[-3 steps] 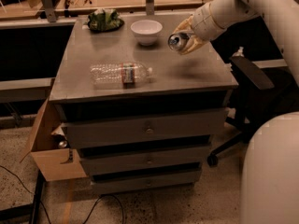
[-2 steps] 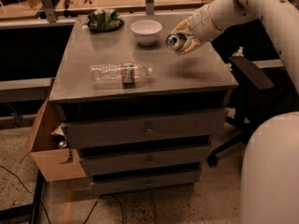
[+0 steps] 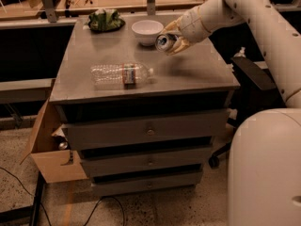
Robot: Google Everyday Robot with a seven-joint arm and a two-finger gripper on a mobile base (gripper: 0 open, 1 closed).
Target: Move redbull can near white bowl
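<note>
The redbull can [image 3: 164, 42] is a slim silver can held on its side, its round top facing the camera, a little above the grey cabinet top [image 3: 188, 74]. My gripper [image 3: 173, 40] is shut on the can, with the white arm reaching in from the upper right. The white bowl [image 3: 146, 31] stands upright near the back of the cabinet top, just left of the can and close to it.
A clear plastic water bottle [image 3: 121, 74] with a red-and-white label lies on its side in the middle. A green chip bag [image 3: 105, 20] sits at the back left. A cardboard box [image 3: 47, 149] stands left of the drawers, an office chair [image 3: 244, 79] to the right.
The gripper has carried the can to the left, closer to the white bowl. The bottle, bowl and bag have not moved.
</note>
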